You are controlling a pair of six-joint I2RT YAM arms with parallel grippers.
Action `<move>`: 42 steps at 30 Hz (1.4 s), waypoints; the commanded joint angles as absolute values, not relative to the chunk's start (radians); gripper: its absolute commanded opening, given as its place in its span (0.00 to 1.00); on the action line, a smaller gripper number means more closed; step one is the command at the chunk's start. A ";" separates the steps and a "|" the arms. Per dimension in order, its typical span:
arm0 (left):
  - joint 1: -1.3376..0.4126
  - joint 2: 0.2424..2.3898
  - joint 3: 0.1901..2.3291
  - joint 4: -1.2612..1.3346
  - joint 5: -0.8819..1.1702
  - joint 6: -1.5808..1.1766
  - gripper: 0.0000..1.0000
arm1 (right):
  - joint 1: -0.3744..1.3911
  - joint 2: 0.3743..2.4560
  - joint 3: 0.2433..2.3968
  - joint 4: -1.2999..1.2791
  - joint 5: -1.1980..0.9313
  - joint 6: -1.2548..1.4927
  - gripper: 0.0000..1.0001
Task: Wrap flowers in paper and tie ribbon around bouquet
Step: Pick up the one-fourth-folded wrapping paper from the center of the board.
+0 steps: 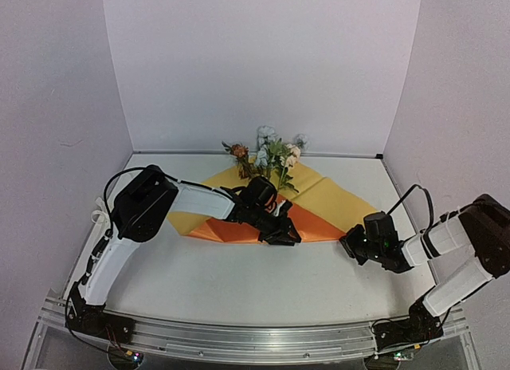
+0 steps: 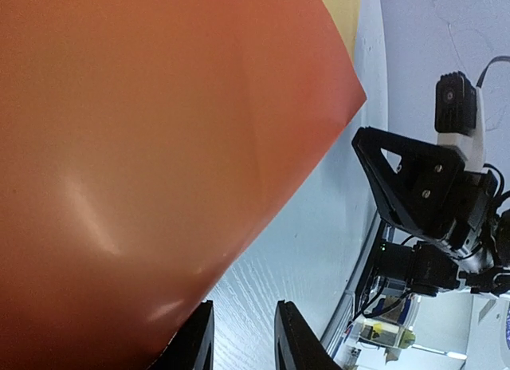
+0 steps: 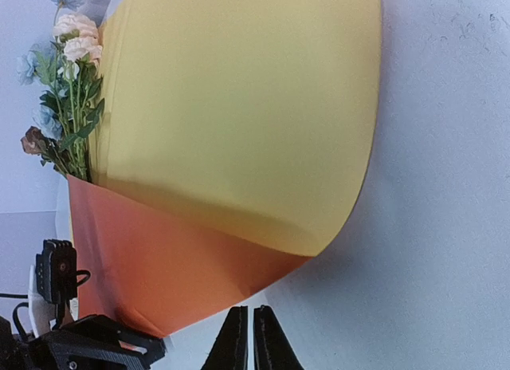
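— Two grippers come first: how do their jaws stand?
— The right gripper (image 3: pixel 245 338), at 4 o'clock just off the paper (image 1: pixel 331 196), is pressed closed on nothing. The left gripper (image 2: pixel 243 340), over the orange flap, shows a narrow gap with bare table (image 1: pixel 239 282) through it. Its fingertips are in view.
— And the flowers (image 1: pixel 269 156)?
— At 12 o'clock on the paper. The blossoms point far; the stems run toward 6 and vanish under the flap.

Fig. White wood-grain desk (image 1: pixel 239 282). On it lies the paper (image 1: pixel 335 196), folded with an orange flap over the yellow-tan face. Its orange edge reaches the left fingers (image 2: pixel 199 338); its near corner lies just ahead of the right fingers (image 3: pixel 235 342), not touching. The ribbon (image 1: pixel 99 217) lies well left of the left fingers, at the desk's edge.
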State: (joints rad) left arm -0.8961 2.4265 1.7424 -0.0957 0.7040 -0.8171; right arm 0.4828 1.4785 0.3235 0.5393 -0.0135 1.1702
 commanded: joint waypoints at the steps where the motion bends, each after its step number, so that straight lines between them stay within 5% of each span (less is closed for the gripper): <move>1: -0.890 2.425 1.767 0.022 0.727 -0.870 0.28 | 0.504 1.413 0.317 0.470 0.045 1.151 0.06; 18: -0.885 2.502 1.862 -0.063 0.643 -0.883 0.26 | 0.561 1.283 0.397 0.265 0.120 1.053 0.05; 23: -0.877 2.523 1.865 -0.077 0.633 -0.899 0.26 | 0.560 1.305 0.398 0.258 0.114 1.072 0.20; 28: -0.877 2.531 1.863 -0.078 0.634 -0.908 0.25 | 0.559 1.358 0.407 0.268 0.095 1.101 0.51; 33: -0.877 2.533 1.863 -0.075 0.637 -0.909 0.25 | 0.518 1.387 0.369 0.359 0.081 1.135 0.70; 37: -0.877 2.532 1.857 -0.072 0.642 -0.911 0.25 | 0.461 1.466 0.398 0.436 0.020 1.119 0.74; 42: -0.878 2.526 1.851 -0.066 0.645 -0.914 0.25 | 0.412 1.562 0.441 0.501 -0.025 1.115 0.62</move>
